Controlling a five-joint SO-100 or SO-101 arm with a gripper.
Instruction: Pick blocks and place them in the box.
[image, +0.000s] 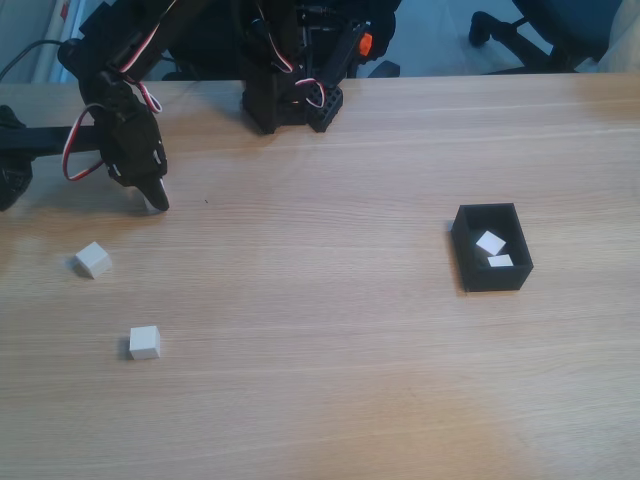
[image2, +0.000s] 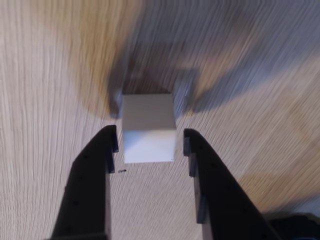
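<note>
**Cube between the jaws**

In the wrist view the gripper (image2: 149, 142) stands with jaws apart, a white cube (image2: 148, 129) between the tips. In the fixed view two cubes lie inside the black box (image: 468, 262), two on the table (image: 330, 380).

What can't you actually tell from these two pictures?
Wrist view: blur; whether the black two-finger gripper touches the small white cube between its fingers is unclear.
Fixed view: the gripper covers whatever sits under its tips.
Fixed view: the black open-topped box's near wall hides part of its floor.
Fixed view: the top edge cuts off the arm.
</note>
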